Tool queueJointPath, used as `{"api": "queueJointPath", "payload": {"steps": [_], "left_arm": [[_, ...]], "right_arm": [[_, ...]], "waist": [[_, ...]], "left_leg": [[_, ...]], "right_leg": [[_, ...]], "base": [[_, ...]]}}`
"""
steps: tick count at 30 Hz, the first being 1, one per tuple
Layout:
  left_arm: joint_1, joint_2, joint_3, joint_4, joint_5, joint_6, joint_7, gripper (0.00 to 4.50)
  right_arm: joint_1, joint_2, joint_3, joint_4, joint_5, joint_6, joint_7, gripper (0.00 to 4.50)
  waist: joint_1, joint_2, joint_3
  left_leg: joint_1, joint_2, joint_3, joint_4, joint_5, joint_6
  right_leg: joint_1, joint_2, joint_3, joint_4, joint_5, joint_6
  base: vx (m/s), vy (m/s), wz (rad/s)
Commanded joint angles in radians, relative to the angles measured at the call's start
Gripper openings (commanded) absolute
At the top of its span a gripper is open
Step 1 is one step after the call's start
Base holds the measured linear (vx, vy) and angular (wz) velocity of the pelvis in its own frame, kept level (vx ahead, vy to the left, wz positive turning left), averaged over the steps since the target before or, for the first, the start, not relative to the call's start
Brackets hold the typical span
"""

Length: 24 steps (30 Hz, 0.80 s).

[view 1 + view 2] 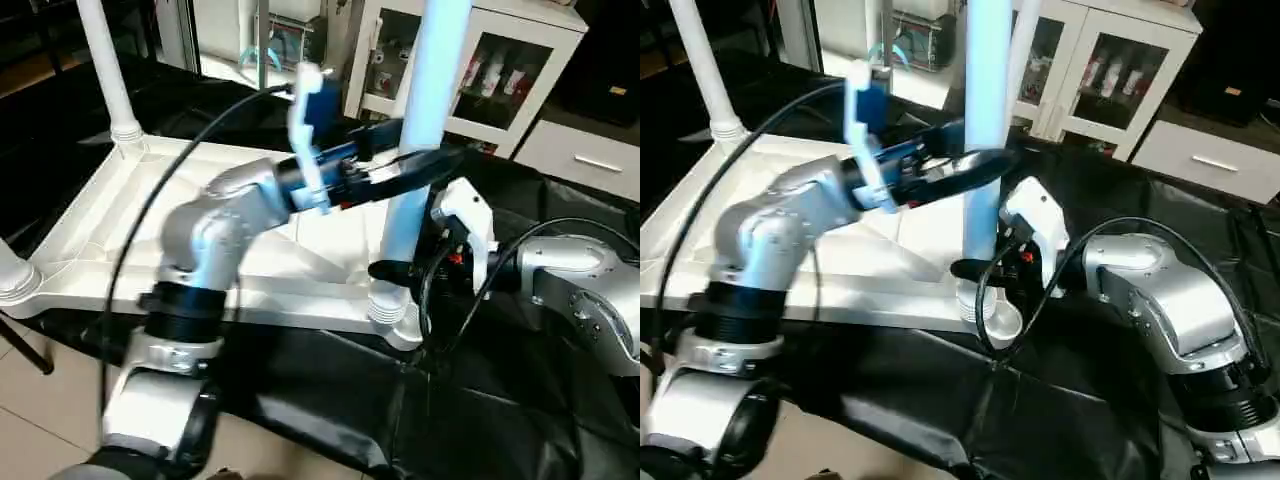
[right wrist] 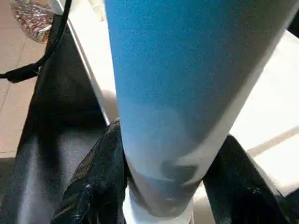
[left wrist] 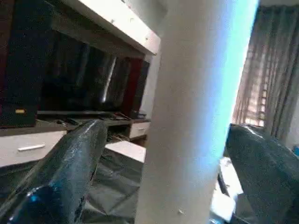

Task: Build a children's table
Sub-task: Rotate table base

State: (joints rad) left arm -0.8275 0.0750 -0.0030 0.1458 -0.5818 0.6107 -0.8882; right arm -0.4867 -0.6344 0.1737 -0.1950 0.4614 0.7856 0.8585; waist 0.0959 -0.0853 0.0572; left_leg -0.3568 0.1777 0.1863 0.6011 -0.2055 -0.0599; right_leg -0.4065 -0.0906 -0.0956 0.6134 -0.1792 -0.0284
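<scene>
Black sheeting (image 1: pixel 330 400) covers the work surface, white cabinets with glass doors (image 1: pixel 500 70) stand behind it, and tiled floor (image 1: pixel 40 430) runs along the near edge. On the sheeting lies the white tabletop (image 1: pixel 150 200), underside up, ribs showing.

Now to the near corner, where both arms meet on one upright leg (image 1: pixel 425 150). Its ribbed foot sits in the corner socket (image 1: pixel 390 315), and the tube rises straight out of frame.

The left gripper (image 1: pixel 425 165) reaches across from the silver forearm and brackets the leg partway up. In the left wrist view its black fingers (image 3: pixel 70 163) stand wide on either side of the tube, daylight showing between each finger and the white surface. Spread, then, and not clamping anything.

Below it, just above the socket, the right gripper (image 1: pixel 980 268) comes in from the other side. The right wrist view shows its black fingers (image 2: pixel 98 182) pressed against both flanks of the leg near the ribbed end, no gap visible. That one is gripping the leg.

Beyond the left gripper, at the far corner of the tabletop, a second leg (image 1: pixel 105 65) stands upright in its socket. Well off to the left arm's side, at the picture's edge, the base of a third leg (image 1: pixel 12 275) sits in its corner.
</scene>
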Motion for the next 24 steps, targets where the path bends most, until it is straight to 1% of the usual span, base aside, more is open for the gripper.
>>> {"api": "queueJointPath", "payload": {"steps": [1,2,4,8,11,12,13,15,16,17,18,19,20,21,23,24], "left_arm": [[-0.019,-0.009,-0.008,0.003,0.007,0.006,0.016,4.33],[-0.021,-0.012,-0.001,0.005,0.005,0.009,0.029,4.15],[-0.027,-0.013,0.014,0.013,0.004,0.01,0.057,4.11],[-0.032,-0.01,0.025,0.015,0.001,0.015,0.079,3.71],[-0.032,-0.004,0.025,0.013,0.01,0.009,0.09,3.6],[-0.032,-0.003,0.027,0.013,0.011,0.011,0.095,3.35],[-0.032,0.0,0.028,0.014,0.012,0.011,0.095,3.31],[-0.03,0.009,0.028,0.005,0.004,0.02,0.096,3.24],[-0.029,0.011,0.029,0.001,-0.001,0.025,0.098,3.15],[-0.03,0.011,0.031,-0.003,-0.006,0.031,0.101,3.02],[-0.031,0.012,0.032,-0.004,-0.008,0.035,0.102,2.92],[-0.033,0.015,0.031,-0.006,-0.009,0.038,0.101,2.92],[-0.035,0.016,0.031,-0.008,-0.011,0.041,0.102,2.82],[-0.038,0.018,0.032,-0.008,-0.014,0.044,0.103,2.78],[-0.041,0.019,0.033,-0.008,-0.016,0.046,0.104,2.7],[-0.051,0.015,0.049,-0.001,-0.03,0.059,0.118,2.49]], "right_arm": [[-0.024,-0.006,-0.002,-0.016,-0.004,0.013,-0.003,1.81],[-0.025,-0.005,-0.003,-0.015,-0.005,0.014,-0.006,1.81],[-0.027,-0.002,-0.006,-0.014,-0.007,0.015,-0.012,1.81],[-0.029,0.005,-0.01,-0.011,-0.008,0.012,-0.017,1.81],[-0.033,0.014,-0.014,-0.008,-0.008,0.011,-0.022,1.81],[-0.034,0.016,-0.014,-0.006,-0.009,0.01,-0.024,1.81],[-0.036,0.018,-0.015,-0.004,-0.01,0.009,-0.026,1.81],[-0.043,0.026,-0.014,0.008,-0.016,0.001,-0.031,1.81],[-0.045,0.028,-0.014,0.011,-0.017,-0.001,-0.033,1.81],[-0.047,0.029,-0.014,0.013,-0.018,-0.003,-0.033,1.81],[-0.05,0.032,-0.014,0.016,-0.019,-0.005,-0.035,1.81],[-0.053,0.036,-0.015,0.019,-0.019,-0.007,-0.038,1.81],[-0.055,0.039,-0.017,0.021,-0.019,-0.009,-0.042,1.81],[-0.059,0.043,-0.019,0.024,-0.02,-0.011,-0.047,1.81],[-0.061,0.046,-0.021,0.025,-0.02,-0.012,-0.049,1.81],[-0.062,0.05,-0.027,0.025,-0.023,-0.017,-0.057,1.81]], "waist": [[0.005,-0.002,-0.068],[0.005,-0.001,-0.068],[0.005,-0.001,-0.068],[0.007,0.0,-0.068],[0.01,-0.003,-0.07],[0.011,-0.002,-0.071],[0.012,-0.005,-0.07],[0.013,-0.006,-0.07],[0.013,-0.005,-0.07],[0.013,-0.006,-0.069],[0.014,0.0,-0.069],[0.013,0.001,-0.069],[0.014,-0.001,-0.07],[0.015,0.008,-0.069],[0.014,0.004,-0.07],[0.015,0.006,-0.069]], "left_leg": [[0.004,0.058,-0.021,-0.063,-0.054,0.032],[0.004,0.058,-0.022,-0.063,-0.056,0.032],[0.005,0.057,-0.021,-0.062,-0.057,0.033],[0.006,0.058,-0.022,-0.062,-0.055,0.032],[0.006,0.058,-0.021,-0.06,-0.04,0.034],[0.005,0.058,-0.021,-0.06,-0.033,0.037],[0.005,0.057,-0.021,-0.06,-0.03,0.04],[0.006,0.057,-0.021,-0.06,-0.032,0.039],[0.006,0.057,-0.021,-0.06,-0.032,0.038],[0.005,0.056,-0.02,-0.059,-0.035,0.036],[0.006,0.057,-0.021,-0.06,-0.036,0.034],[0.006,0.057,-0.021,-0.06,-0.036,0.032],[0.007,0.057,-0.021,-0.06,-0.035,0.029],[0.007,0.057,-0.021,-0.061,-0.036,0.026],[0.008,0.057,-0.021,-0.06,-0.038,0.024],[0.008,0.056,-0.021,-0.061,-0.039,0.022]], "right_leg": [[0.068,-0.073,0.063,-0.061,-0.11,-0.188],[0.068,-0.072,0.063,-0.06,-0.11,-0.188],[0.067,-0.071,0.063,-0.06,-0.11,-0.189],[0.066,-0.072,0.063,-0.06,-0.11,-0.189],[0.066,-0.071,0.062,-0.056,-0.087,-0.193],[0.067,-0.071,0.063,-0.054,-0.077,-0.196],[0.068,-0.072,0.063,-0.054,-0.077,-0.197],[0.067,-0.072,0.062,-0.054,-0.091,-0.195],[0.066,-0.072,0.062,-0.054,-0.094,-0.194],[0.067,-0.072,0.063,-0.055,-0.096,-0.192],[0.066,-0.072,0.063,-0.054,-0.098,-0.192],[0.066,-0.072,0.062,-0.055,-0.098,-0.191],[0.065,-0.071,0.062,-0.054,-0.092,-0.191],[0.065,-0.071,0.063,-0.054,-0.082,-0.195],[0.066,-0.07,0.062,-0.052,-0.069,-0.198],[0.066,-0.069,0.063,-0.052,-0.063,-0.202]], "base": [[0.0,0.0,0.0],[0.0,0.0,0.0],[0.0,0.0,0.0],[0.0,0.0,0.0],[0.0,0.0,0.0],[0.0,0.0,0.0],[0.0,0.0,0.0],[0.0,0.0,0.0],[0.0,0.0,0.0],[0.0,0.0,0.0],[0.0,0.0,0.0],[0.0,0.0,0.0],[0.0,0.0,0.0],[0.0,0.0,0.0],[0.0,0.0,0.0],[0.0,0.0,0.0]]}}
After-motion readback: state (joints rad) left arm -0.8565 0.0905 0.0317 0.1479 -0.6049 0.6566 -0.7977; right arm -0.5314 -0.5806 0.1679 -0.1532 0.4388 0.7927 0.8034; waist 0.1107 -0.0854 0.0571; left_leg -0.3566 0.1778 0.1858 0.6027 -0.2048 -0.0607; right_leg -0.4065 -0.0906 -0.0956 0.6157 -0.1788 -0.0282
